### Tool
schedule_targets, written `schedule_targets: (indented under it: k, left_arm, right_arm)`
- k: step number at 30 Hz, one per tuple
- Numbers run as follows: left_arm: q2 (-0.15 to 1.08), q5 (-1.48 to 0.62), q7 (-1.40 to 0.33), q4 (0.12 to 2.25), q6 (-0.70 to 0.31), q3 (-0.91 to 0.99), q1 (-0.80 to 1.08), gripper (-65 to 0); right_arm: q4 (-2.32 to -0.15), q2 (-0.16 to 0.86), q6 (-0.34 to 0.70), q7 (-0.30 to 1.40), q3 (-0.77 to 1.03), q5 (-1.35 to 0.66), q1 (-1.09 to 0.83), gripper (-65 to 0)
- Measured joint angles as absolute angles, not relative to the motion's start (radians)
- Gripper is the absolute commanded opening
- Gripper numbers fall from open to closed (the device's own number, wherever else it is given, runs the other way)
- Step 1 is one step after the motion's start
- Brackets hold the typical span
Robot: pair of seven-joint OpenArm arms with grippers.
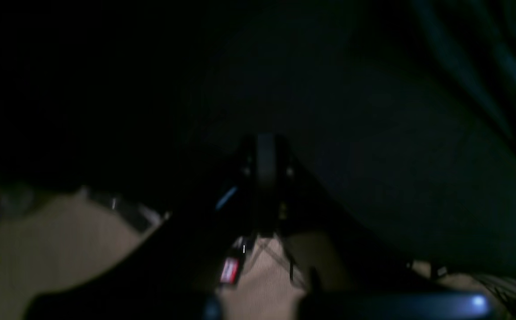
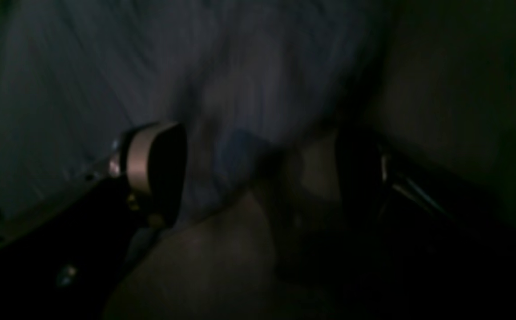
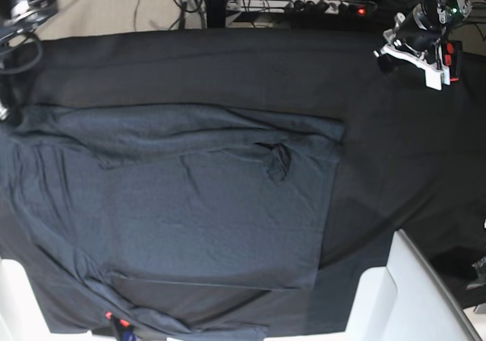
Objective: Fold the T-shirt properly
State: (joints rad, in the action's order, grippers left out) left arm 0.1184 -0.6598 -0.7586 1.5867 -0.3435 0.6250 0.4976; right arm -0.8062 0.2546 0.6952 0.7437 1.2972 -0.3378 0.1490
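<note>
The T-shirt (image 3: 205, 204), dark charcoal-grey and wrinkled, lies spread over the black table cloth (image 3: 395, 143), with a folded band along its far side and a bunched crease (image 3: 277, 159) near the middle. My right gripper (image 2: 258, 178) stands wide open just over bluish-grey shirt fabric (image 2: 222, 80), with nothing between its fingers (image 2: 151, 169). In the base view the right arm (image 3: 19, 11) shows, at the far left corner. My left gripper (image 1: 264, 164) looks shut and empty, above dark cloth; in the base view it (image 3: 387, 52) hovers at the far right, off the shirt.
White blocks stand at the near right (image 3: 410, 288) and near left (image 3: 15, 295) corners. Cables and a power strip (image 3: 326, 7) lie on the floor behind the table. A small red-marked object (image 3: 114, 318) sits at the near edge.
</note>
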Motion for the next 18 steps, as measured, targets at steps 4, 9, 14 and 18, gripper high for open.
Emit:
schedule_targets:
  k: [4,9,14,18]
  left_arm:
    - [0.119,-0.658,-0.752,1.581,-0.367,0.626,0.521,-44.3]
    - [0.091,-0.663,-0.745,1.582,-0.368,0.627,0.502,-28.8]
    - [0.068,-0.659,-0.750,1.578,-0.367,0.630,0.473,-16.3]
    - [0.053,-0.662,-0.752,1.570,-0.367,0.624,0.444,-13.0]
  right_arm:
    - [-0.664,0.302,0.708,0.656,1.299,-0.363,0.171,-16.7]
    - [-0.555,0.335,0.700,0.646,1.299,-0.360,0.216,-31.2]
    - [-0.548,0.322,0.698,0.662,1.299,-0.344,0.215,-54.9]
    - [-0.548,0.318,0.693,0.669,1.299,-0.338,0.207,-63.8]
